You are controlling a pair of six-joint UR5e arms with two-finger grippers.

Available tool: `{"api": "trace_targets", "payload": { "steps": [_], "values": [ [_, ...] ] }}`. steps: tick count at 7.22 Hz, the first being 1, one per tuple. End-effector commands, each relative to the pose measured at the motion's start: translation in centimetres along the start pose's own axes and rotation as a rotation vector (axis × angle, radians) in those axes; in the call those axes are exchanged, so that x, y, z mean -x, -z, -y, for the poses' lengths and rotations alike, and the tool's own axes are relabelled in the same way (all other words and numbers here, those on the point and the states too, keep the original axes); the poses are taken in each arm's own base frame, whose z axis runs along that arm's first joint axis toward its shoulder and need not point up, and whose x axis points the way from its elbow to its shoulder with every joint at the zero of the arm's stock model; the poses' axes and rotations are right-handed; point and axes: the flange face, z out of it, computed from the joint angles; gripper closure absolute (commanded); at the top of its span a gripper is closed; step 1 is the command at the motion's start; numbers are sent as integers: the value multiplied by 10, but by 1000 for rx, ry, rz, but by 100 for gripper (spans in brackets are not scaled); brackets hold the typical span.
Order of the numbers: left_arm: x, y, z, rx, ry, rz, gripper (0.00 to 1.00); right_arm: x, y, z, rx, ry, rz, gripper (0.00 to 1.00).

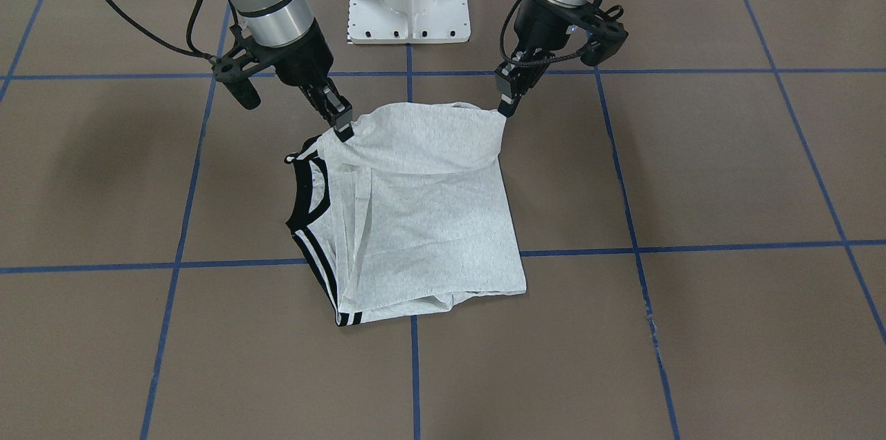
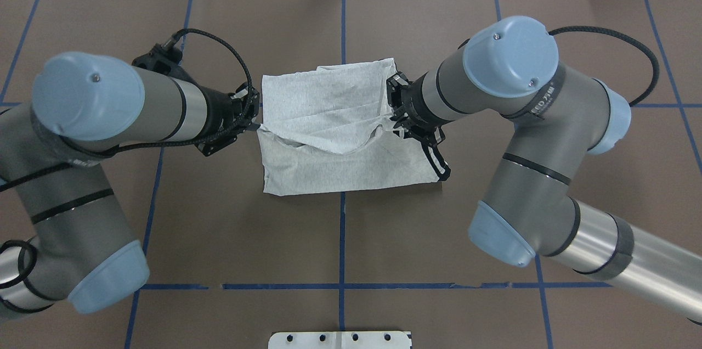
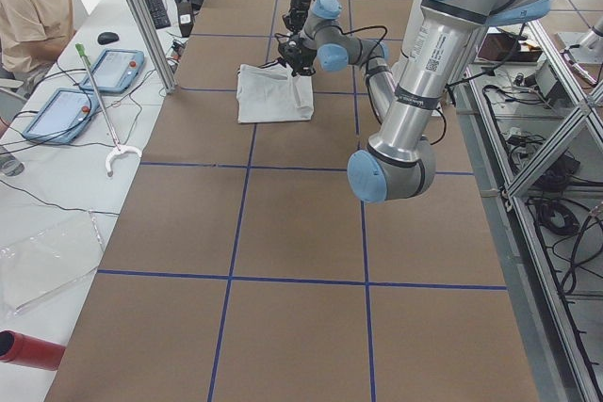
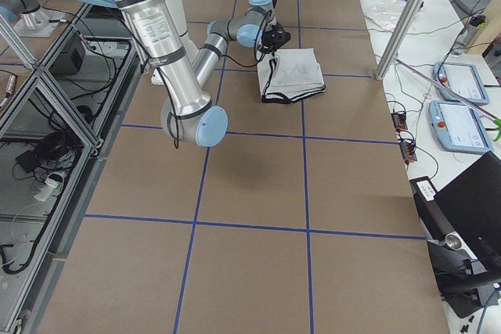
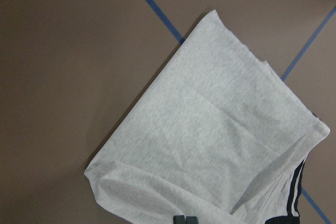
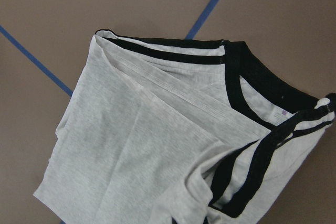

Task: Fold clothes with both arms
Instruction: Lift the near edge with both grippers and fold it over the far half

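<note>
Exterior front-facing: left gripper [image 1: 507,109] and right gripper [image 1: 342,130] each clench a robot-side corner of the T-shirt [image 1: 429,218], raised off the table [image 1: 692,170]. Overhead exterior: the T-shirt lies nearer the table's far edge. Uneven travel could skew the fold, and a thin pinch might slip.

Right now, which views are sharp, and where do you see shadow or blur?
Front-facing view: sharp, with a soft shadow on the table at that view's left. Right wrist view: the striped cuff nearest the lens is blurred. Left wrist view: the T-shirt is evenly lit, slightly soft.
</note>
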Motion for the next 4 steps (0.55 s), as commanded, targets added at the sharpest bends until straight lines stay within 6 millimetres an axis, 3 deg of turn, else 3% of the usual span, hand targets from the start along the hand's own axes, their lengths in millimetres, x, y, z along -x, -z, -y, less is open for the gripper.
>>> {"api": "trace_targets", "payload": {
  "steps": [1, 3, 4],
  "values": [
    [-19, -31, 30, -45, -20, -9, 100, 37, -29, 10, -40, 13, -25, 100],
    [-13, -67, 43, -53, -19, -9, 100, 51, -52, 19, -65, 43, -58, 100],
    [-10, -84, 56, -66, -32, -2, 100, 58, -73, 33, -75, 58, -60, 95]
  ]
}}
